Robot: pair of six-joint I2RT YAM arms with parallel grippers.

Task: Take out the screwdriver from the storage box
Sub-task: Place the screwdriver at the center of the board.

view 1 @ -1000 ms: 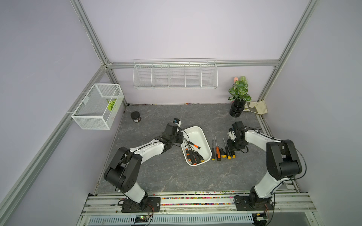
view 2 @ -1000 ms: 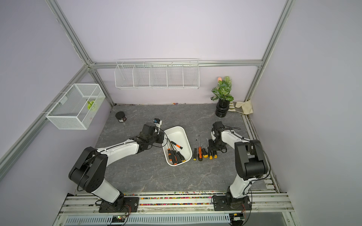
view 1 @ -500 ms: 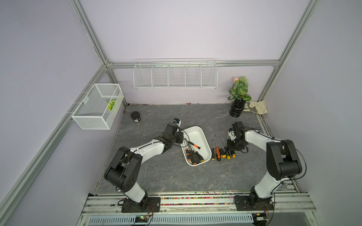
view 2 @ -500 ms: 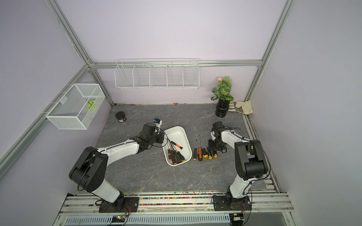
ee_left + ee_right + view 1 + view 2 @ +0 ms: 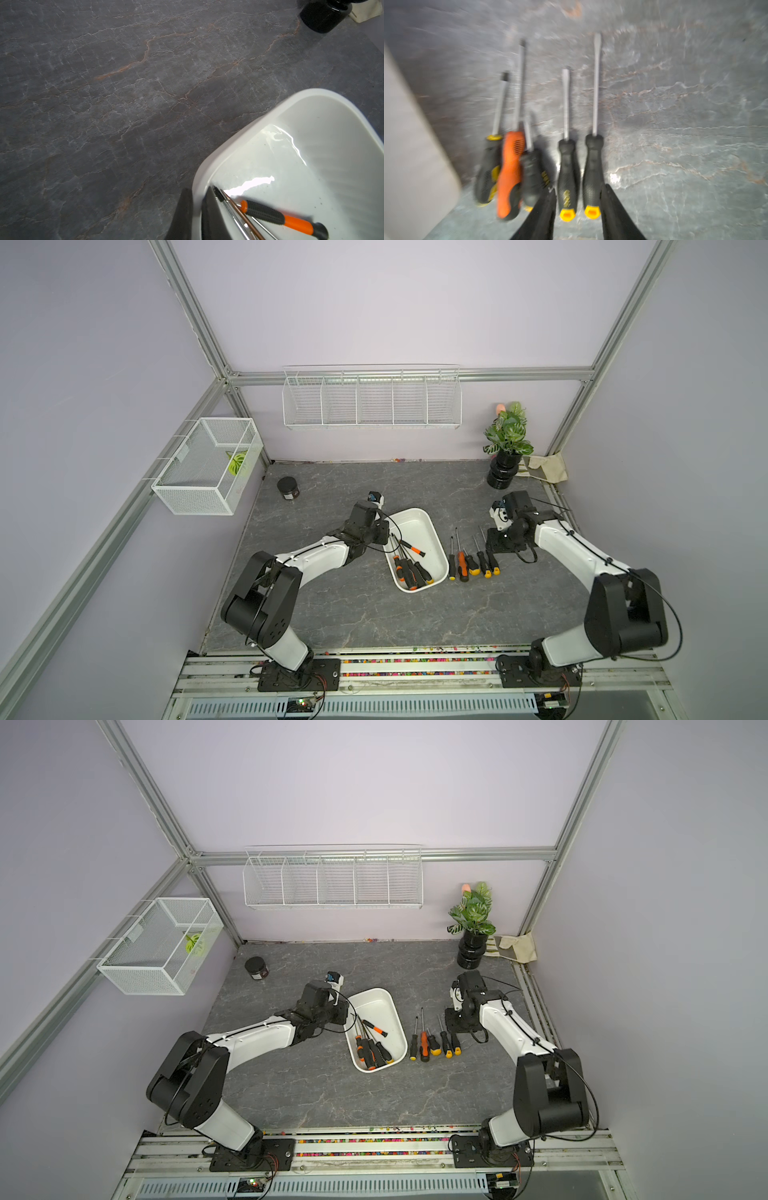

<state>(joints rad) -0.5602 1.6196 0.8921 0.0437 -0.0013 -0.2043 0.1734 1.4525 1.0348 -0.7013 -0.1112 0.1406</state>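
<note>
The white storage box [image 5: 417,528] [image 5: 377,1004] sits mid-table and holds several screwdrivers [image 5: 411,572]. One with an orange and black handle [image 5: 412,548] [image 5: 278,217] lies across them. My left gripper [image 5: 387,533] [image 5: 197,194] is shut on the box's left rim [image 5: 249,126], one finger inside and one outside. Several more screwdrivers [image 5: 473,562] [image 5: 434,1042] lie in a row on the table right of the box. My right gripper [image 5: 493,554] [image 5: 580,188] is open low over that row. Two black handles with yellow ends [image 5: 566,166] [image 5: 592,166] lie between its fingers.
A black jar [image 5: 288,488] stands at the back left, and a potted plant [image 5: 508,443] and a cloth [image 5: 544,466] at the back right. A wire-mesh basket [image 5: 208,466] hangs on the left wall. A long wire rack [image 5: 371,398] hangs on the back wall.
My right gripper's jaws have spread apart over the right end of the row on the table. The left arm and the storage box have not moved.
</note>
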